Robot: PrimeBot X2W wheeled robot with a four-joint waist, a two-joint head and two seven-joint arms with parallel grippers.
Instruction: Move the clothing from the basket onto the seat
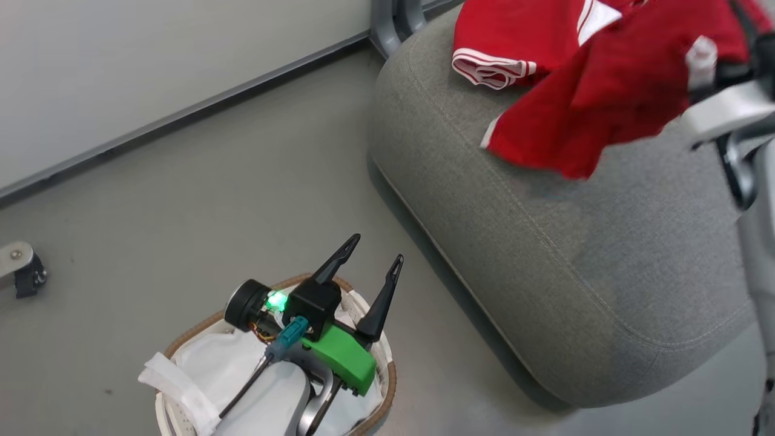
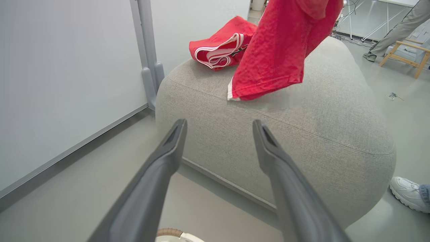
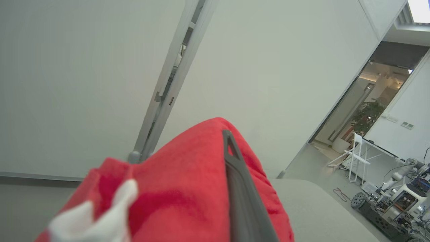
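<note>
The basket (image 1: 181, 342), with its brown rim and white liner, stands on the floor at the lower left. My left gripper (image 1: 377, 248) hovers over its far rim, open and empty, and its fingers (image 2: 174, 141) point at the grey seat (image 1: 545, 242). One piece of red clothing (image 1: 490, 54) lies crumpled at the seat's far end. A second red garment (image 1: 605, 91) hangs above the seat top from my right gripper (image 3: 225, 141), which is shut on it. The cloth drapes over one finger and hides the other. Its lower hem (image 2: 262, 90) hangs just over the cushion.
A grey post foot (image 1: 393, 24) stands by the white wall behind the seat. A caster (image 1: 21, 266) sits on the floor at far left. A person's white shoe (image 2: 408, 193) is beside the seat's right side, and another person's leg (image 2: 396, 30) and a wooden frame (image 2: 406, 53) are farther off.
</note>
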